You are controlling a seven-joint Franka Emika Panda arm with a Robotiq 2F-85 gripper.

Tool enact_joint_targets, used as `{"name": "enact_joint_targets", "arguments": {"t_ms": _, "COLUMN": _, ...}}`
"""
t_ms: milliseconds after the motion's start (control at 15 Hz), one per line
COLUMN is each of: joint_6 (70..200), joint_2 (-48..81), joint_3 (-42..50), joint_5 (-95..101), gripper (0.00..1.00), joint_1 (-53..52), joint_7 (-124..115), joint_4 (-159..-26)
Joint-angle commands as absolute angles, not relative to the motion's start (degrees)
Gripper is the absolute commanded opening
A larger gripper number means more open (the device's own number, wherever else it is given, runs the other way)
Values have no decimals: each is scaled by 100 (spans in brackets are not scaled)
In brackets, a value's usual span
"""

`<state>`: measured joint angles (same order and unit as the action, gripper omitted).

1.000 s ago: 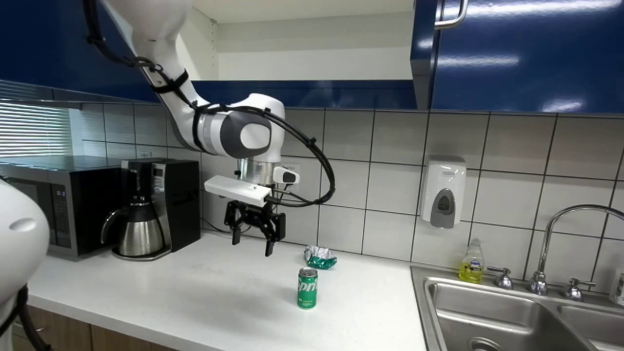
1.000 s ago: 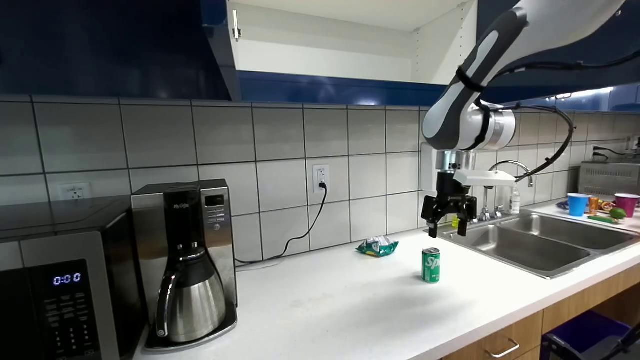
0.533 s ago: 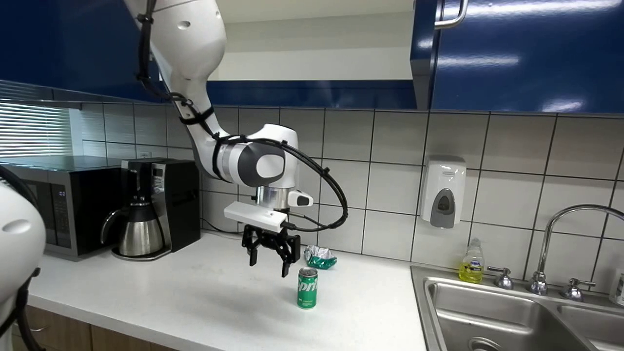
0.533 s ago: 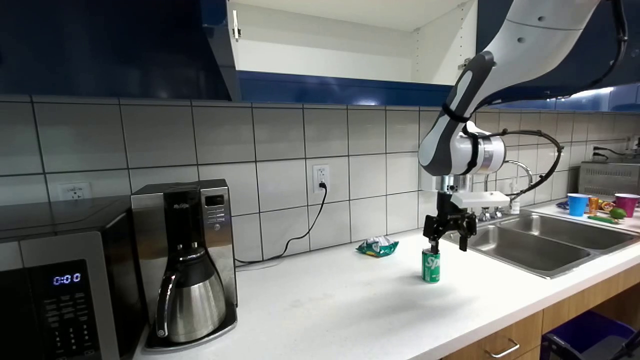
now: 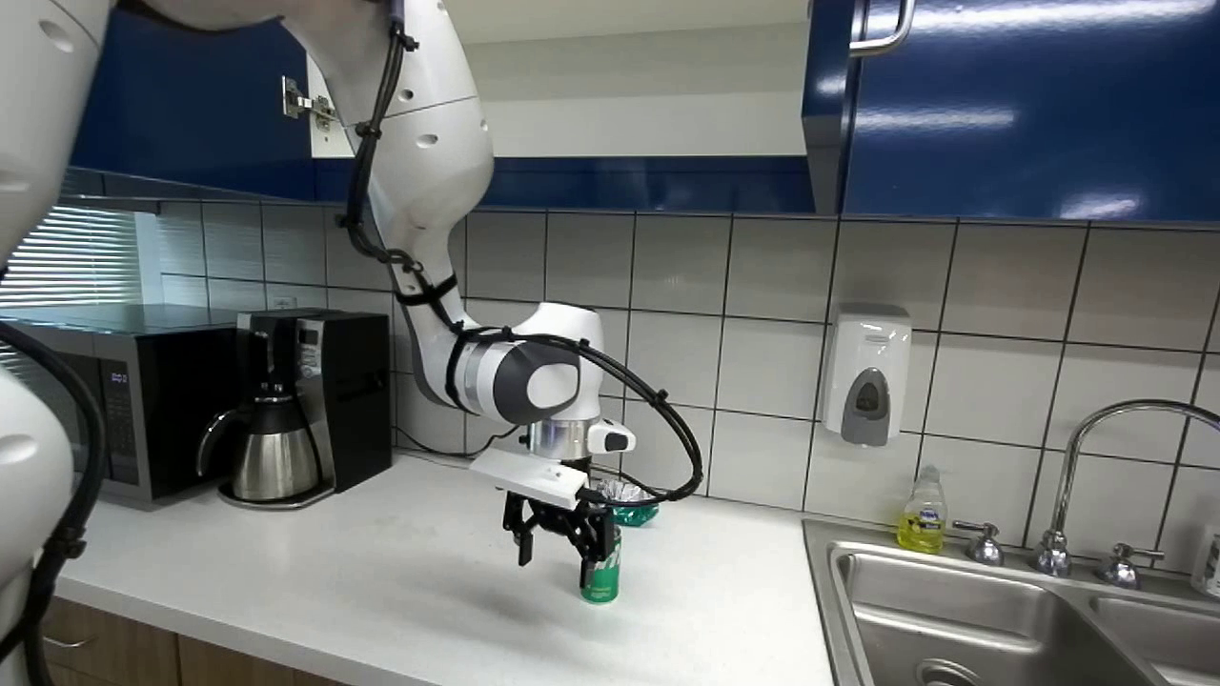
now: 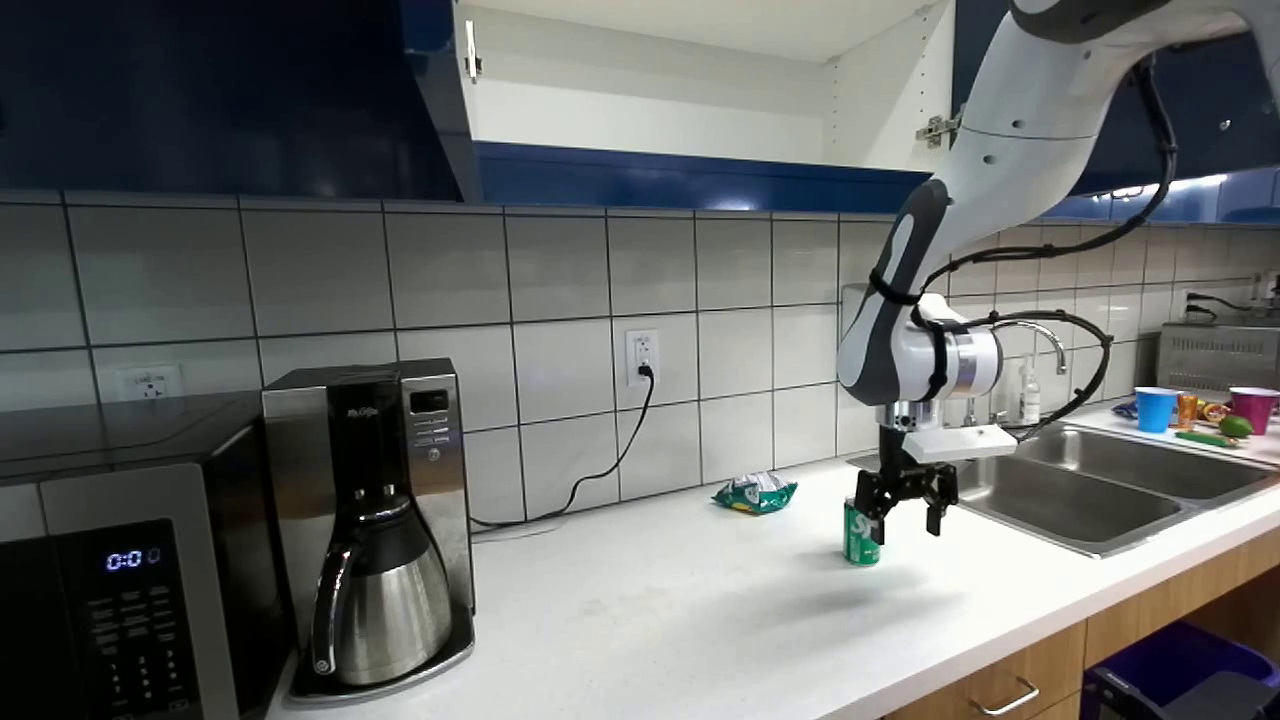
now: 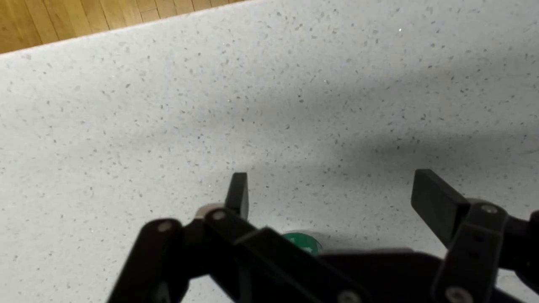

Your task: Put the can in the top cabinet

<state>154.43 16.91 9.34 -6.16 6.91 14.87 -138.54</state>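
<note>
While apparently at the reach for the can (image 6: 858, 543), holds nothing in a wide-spread gripper (image 6: 907, 537) beside it, likely needing to straddle it before pinching.

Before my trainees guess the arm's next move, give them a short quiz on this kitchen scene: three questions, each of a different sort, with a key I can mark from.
1. True or false: the can stands on the counter, outside the top cabinet.
2. Which stands right beside the coffee maker: (a) the dish soap, (b) the microwave, (c) the sink?
3. Fill in: the jaws of the gripper are ____.

Key: 1. True. 2. b. 3. open.
</note>
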Motion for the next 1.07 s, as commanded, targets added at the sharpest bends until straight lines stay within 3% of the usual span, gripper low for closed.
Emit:
{"name": "enact_joint_targets", "arguments": {"t_ms": 0, "joint_6": 15748, "joint_2": 2092, "joint_3": 749, "joint_5": -529, "gripper": 100, "joint_1": 979, "joint_7": 1497, "joint_4": -13584}}
{"name": "enact_joint_targets", "arguments": {"t_ms": 1000, "joint_6": 17480, "joint_2": 2848, "joint_3": 579, "joint_5": -290, "gripper": 100, "joint_1": 1023, "joint_7": 1119, "joint_4": -13215}}
